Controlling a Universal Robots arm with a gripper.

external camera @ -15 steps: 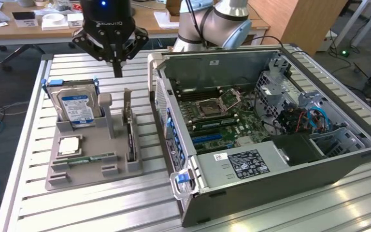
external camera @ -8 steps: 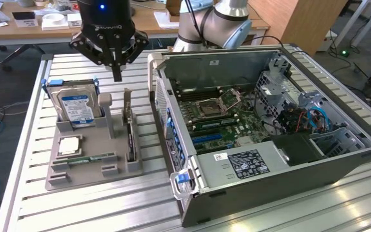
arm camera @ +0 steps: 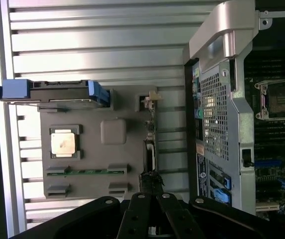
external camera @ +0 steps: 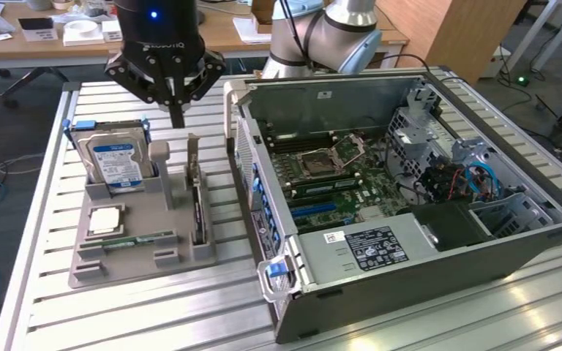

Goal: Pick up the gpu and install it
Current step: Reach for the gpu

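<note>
Gpu (external camera: 197, 196) stands edgewise below the downward-pointing, closed gripper (external camera: 176, 117).

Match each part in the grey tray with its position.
1 silver hard drive with blue label
2 thin dark graphics card with silver bracket
3 square silver processor chip
4 narrow green memory stick

A lies flat in a square recess
B stands on edge, nearest the grey computer case
C stands upright between blue rails
D lies along a narrow slot

Pairs: 1-C, 2-B, 3-A, 4-D
</note>
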